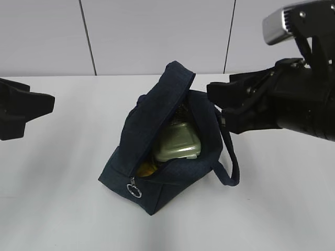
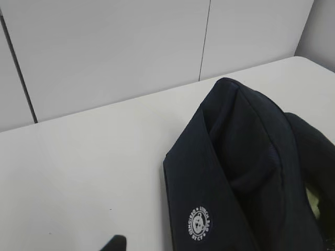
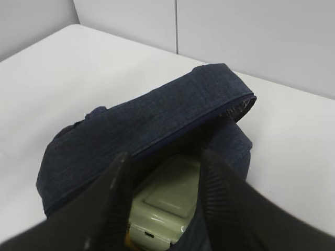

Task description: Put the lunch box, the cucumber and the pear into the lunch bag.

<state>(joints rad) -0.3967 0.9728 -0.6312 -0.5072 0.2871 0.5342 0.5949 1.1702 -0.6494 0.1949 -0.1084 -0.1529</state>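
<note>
the right gripper [image 3: 162,201] hangs up high to the right of the mouth of the lunch bag [image 1: 157,141], its two dark fingers [image 3: 112,204] parted about halfway with nothing pinched between them — through the gap you look slantwise down at the lunch box [image 3: 170,201]. my guess is it's up there because that's near where you'd let something drop in from, or poke at the load. the left gripper [image 1: 21,107] sits well off to the side of the bag, clear of the fabric; only a dark tip shows in its own wrist view and the side view is just a silhouette, so i can't tell how wide it stands, though it doesn't seem to be carrying anything. moving outward: the lunch box lies inside the bag, tilted, sage lid facing the opening, and there's a bit of yellow low down near the zipper end that i'd take for the pear [image 1: 146,168]. the cucumber i can't find anywhere — not on the table [image 1: 52,183], so probably buried under the box, but that's a guess. the flap stands up propped open, ring pull [image 1: 135,191] dangling at the near corner, handle [image 1: 230,157] looped out right. looks basically packed to me.
</note>
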